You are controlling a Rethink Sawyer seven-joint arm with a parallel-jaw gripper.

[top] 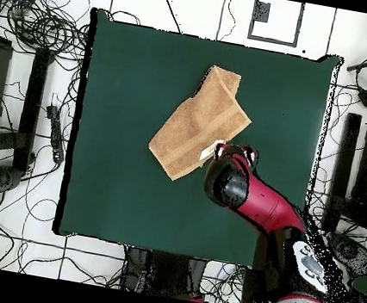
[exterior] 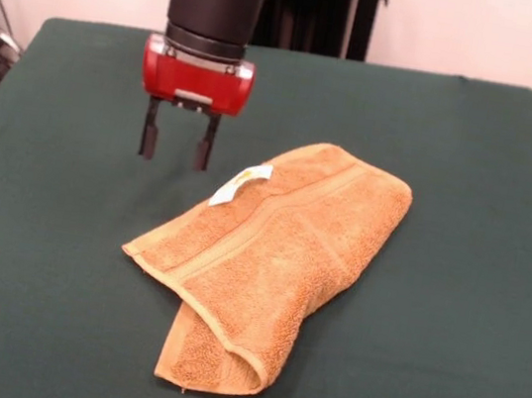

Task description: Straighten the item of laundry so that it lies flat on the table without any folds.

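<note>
Near corner: the towel (exterior: 272,260) ends nearest the camera in a folded flap, its hemmed edge curled over and doubled on itself.
Towel look: orange-tan terry, looped nap, folded over into a long slanted shape instead of lying open; a woven band runs lengthwise along the upper layer.
Towel place: on the table (exterior: 449,316), a little toward the front of its middle, running diagonally from the near flap up to a rounded far end; in the overhead view (top: 200,125) it sits in the upper middle of the green surface.
Tag: a small white tag (exterior: 241,183) sticks out from the towel's far left edge; there are yellowish marks on it, but no writing can be read.
Table: dark green cloth cover, rounded corners, far larger than the towel.
Gripper: the gripper (exterior: 175,148) hangs above the table just left of the tag, its two dark fingers (exterior: 149,139) pointing down with a clear gap between them and nothing held.
Arm: the red and black arm (exterior: 215,1) rises straight up from the gripper.
</note>
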